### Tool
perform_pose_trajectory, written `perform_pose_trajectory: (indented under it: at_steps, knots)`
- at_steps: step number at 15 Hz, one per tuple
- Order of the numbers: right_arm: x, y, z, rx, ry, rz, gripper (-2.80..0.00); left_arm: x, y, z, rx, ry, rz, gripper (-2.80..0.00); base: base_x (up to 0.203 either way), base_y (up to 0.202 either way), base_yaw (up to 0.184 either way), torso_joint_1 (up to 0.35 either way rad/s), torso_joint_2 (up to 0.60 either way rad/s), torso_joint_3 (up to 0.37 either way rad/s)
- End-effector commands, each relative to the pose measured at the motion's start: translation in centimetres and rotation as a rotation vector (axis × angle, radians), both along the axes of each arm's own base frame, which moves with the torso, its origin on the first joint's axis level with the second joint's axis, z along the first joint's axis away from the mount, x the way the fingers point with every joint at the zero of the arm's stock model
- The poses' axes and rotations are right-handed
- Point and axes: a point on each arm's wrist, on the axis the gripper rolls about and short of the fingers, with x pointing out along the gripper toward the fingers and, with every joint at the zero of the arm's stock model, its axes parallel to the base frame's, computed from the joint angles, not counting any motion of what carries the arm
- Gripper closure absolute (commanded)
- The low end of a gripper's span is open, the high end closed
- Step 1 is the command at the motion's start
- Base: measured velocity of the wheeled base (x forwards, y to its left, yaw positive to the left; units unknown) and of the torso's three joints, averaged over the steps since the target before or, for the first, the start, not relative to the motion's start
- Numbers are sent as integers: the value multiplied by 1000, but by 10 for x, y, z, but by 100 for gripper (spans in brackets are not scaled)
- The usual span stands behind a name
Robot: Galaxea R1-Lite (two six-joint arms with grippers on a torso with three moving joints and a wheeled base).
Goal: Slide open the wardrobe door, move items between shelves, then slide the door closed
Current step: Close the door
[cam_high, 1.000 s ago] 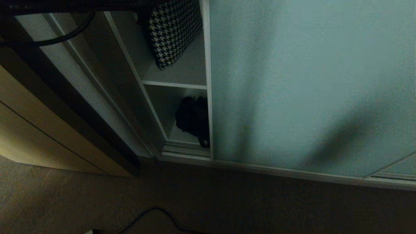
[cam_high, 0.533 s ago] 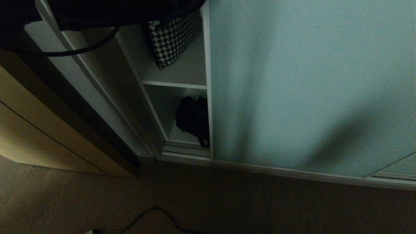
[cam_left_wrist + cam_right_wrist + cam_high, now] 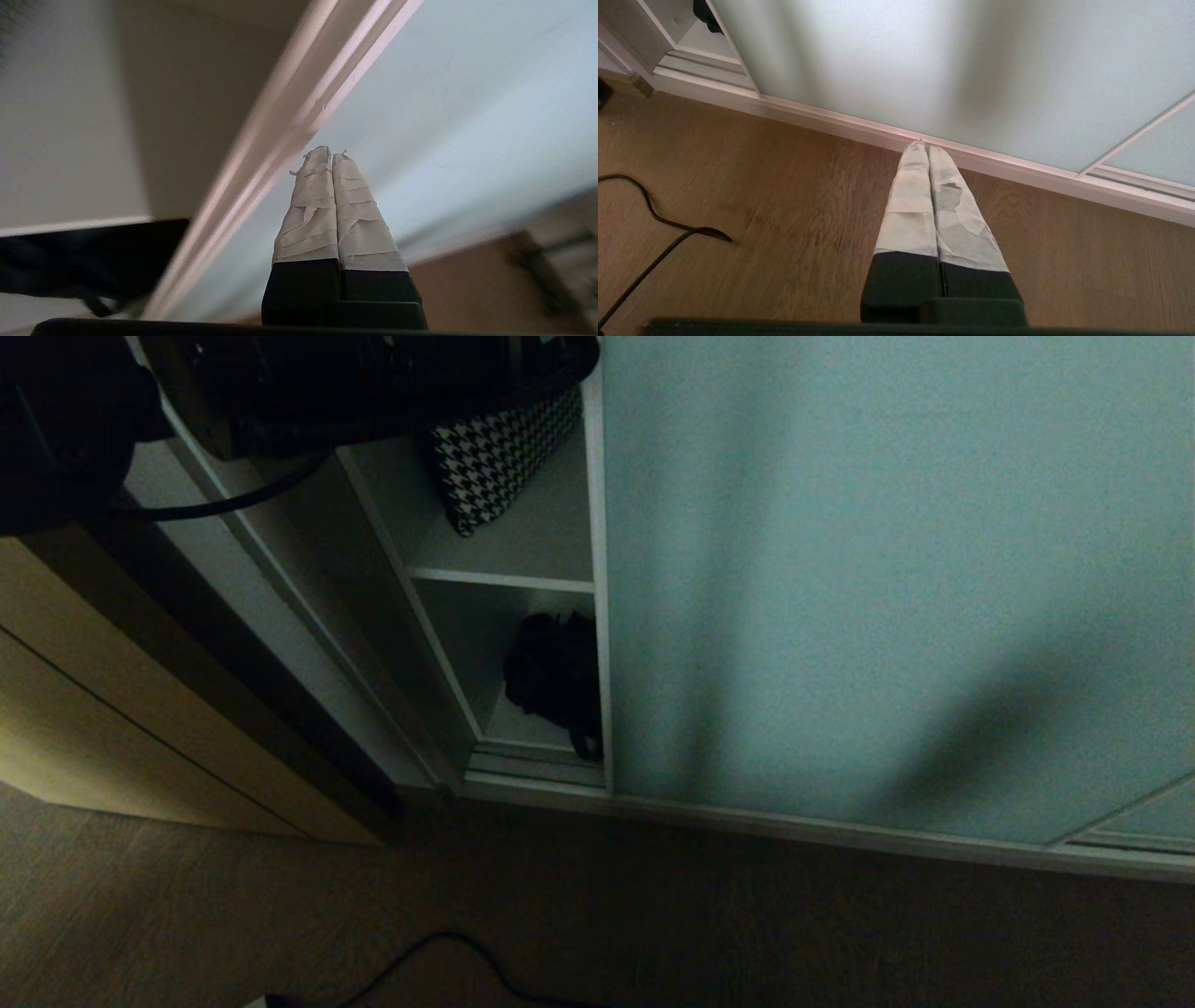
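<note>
The sliding wardrobe door (image 3: 887,579) is a frosted teal panel that fills the middle and right of the head view. A narrow gap stays open at its left. In the gap, a houndstooth cushion (image 3: 495,453) leans on the upper shelf (image 3: 532,537). The black bag (image 3: 551,677) sits on the lower shelf (image 3: 523,723), partly behind the door's frame. My left arm (image 3: 355,383) reaches in across the top left. Its gripper (image 3: 331,154) is shut and empty, right beside the door's frame edge (image 3: 289,116). My right gripper (image 3: 924,147) hangs shut over the floor by the bottom rail.
A beige wooden cabinet (image 3: 112,709) stands left of the wardrobe, with a dark side panel between them. A black cable (image 3: 448,957) lies on the wooden floor in front. The door's bottom track (image 3: 840,835) runs along the floor.
My left arm has come down and rightward into the top of the head view and now covers the cushion's upper part. The door, bag and right arm have not moved.
</note>
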Motion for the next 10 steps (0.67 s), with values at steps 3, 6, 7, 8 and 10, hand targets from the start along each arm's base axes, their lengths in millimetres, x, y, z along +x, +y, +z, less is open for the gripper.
perform_pose_trajectory:
  at_steps: [3, 6, 7, 8, 10]
  knots:
    - [0, 0, 0, -1, 0, 1, 0, -13, 6, 4, 43, -66, 69, 0, 0, 0, 0, 0, 0, 0]
    - [0, 0, 0, -1, 0, 1, 0, -12, 5, 4, 46, -68, 70, 0, 0, 0, 0, 0, 0, 0]
    - [0, 0, 0, -1, 0, 0, 0, -12, 5, 4, 45, -68, 64, 0, 0, 0, 0, 0, 0, 0]
    - [0, 0, 0, -1, 0, 1, 0, -17, 7, 5, 48, -68, 53, 0, 0, 0, 0, 0, 0, 0]
    - [0, 0, 0, -1, 0, 1, 0, -18, 3, 9, 37, -85, 52, 0, 0, 0, 0, 0, 0, 0]
